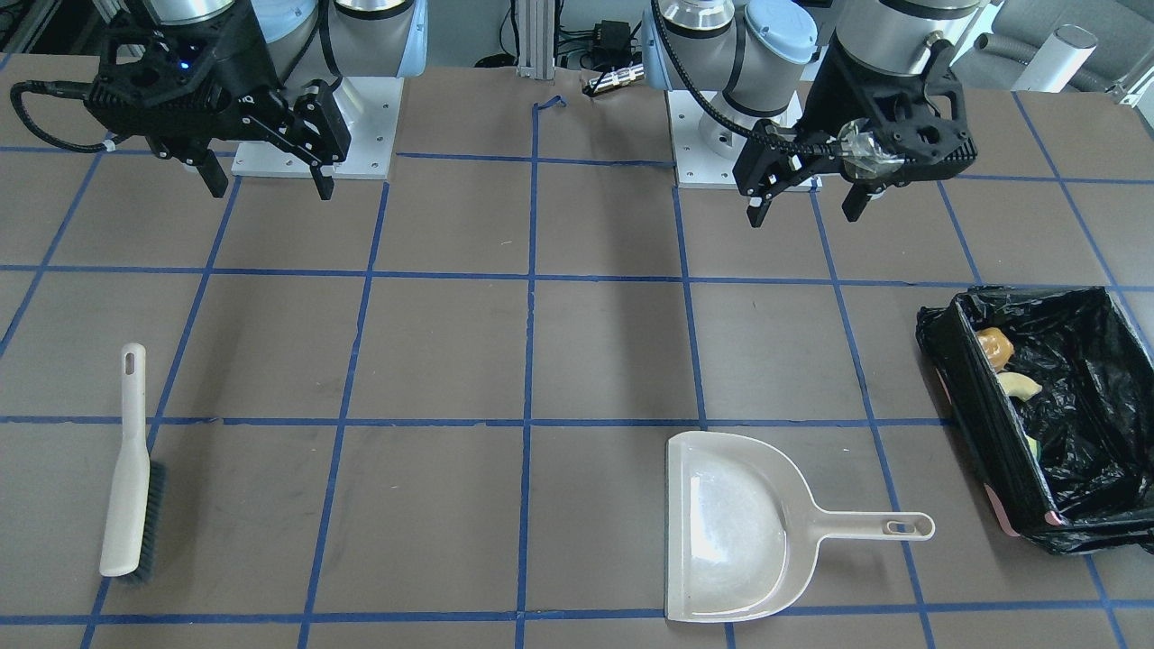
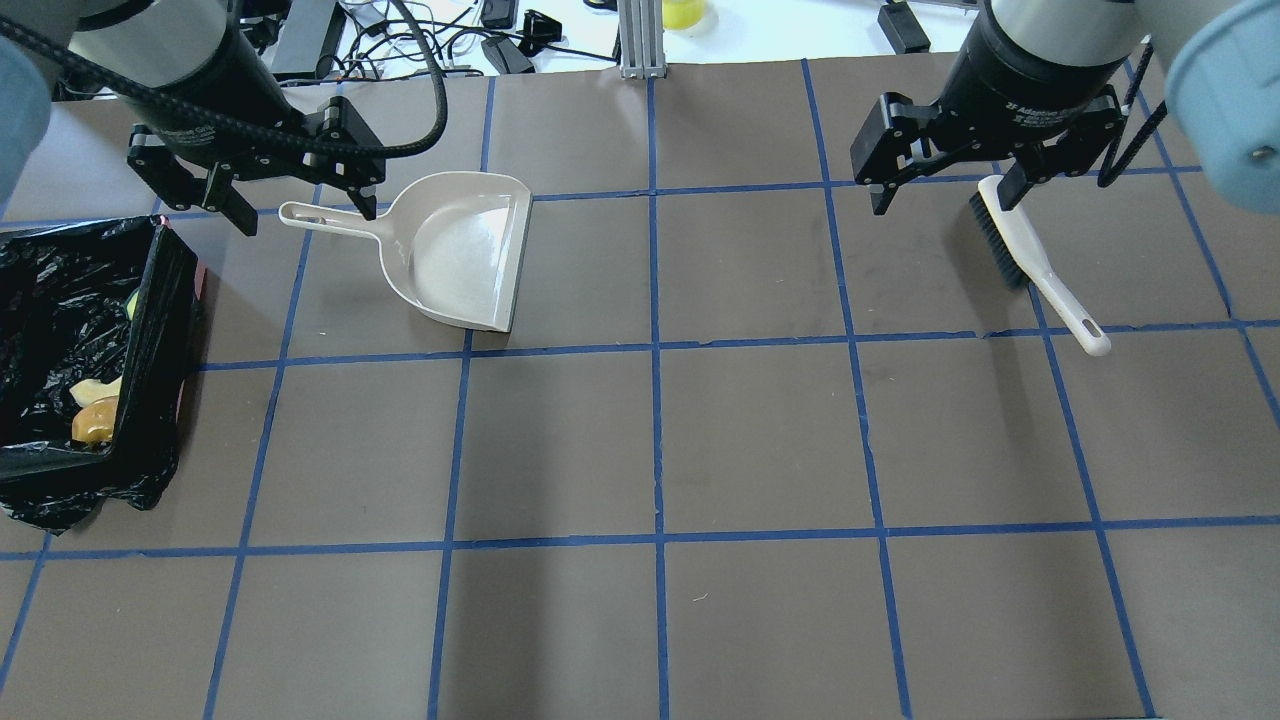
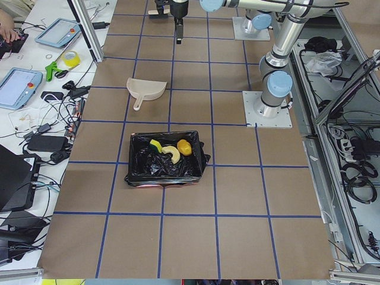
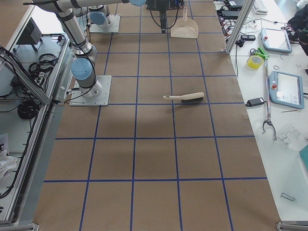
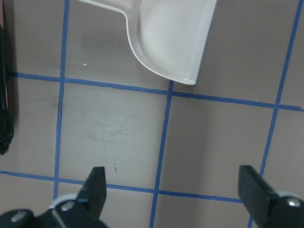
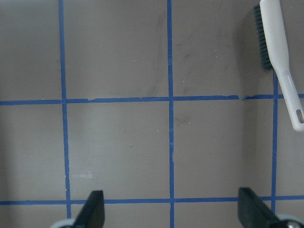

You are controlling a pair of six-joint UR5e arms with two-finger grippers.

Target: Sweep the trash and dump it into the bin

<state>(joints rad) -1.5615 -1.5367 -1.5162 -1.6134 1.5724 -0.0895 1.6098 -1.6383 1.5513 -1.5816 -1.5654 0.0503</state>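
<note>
All three pieces of trash lie inside the bin (image 1: 992, 406): a golden-brown lump (image 1: 993, 345), a curved tan piece (image 1: 1021, 385) and a yellow wedge (image 3: 155, 144). The bin, lined with a black bag, stands at the table's end on my left side (image 2: 150, 330). My left gripper (image 2: 305, 215) hangs open and empty well above the table near the dustpan's wide edge. My right gripper (image 2: 945, 200) is also open and empty, raised above the table beside the brush's bristle end.
The beige dustpan (image 2: 465, 250) lies flat and empty, handle toward the bin. The white brush (image 2: 1030, 255) with dark bristles lies on the table on my right side. Blue tape lines grid the brown tabletop. Cables and devices sit beyond the far edge.
</note>
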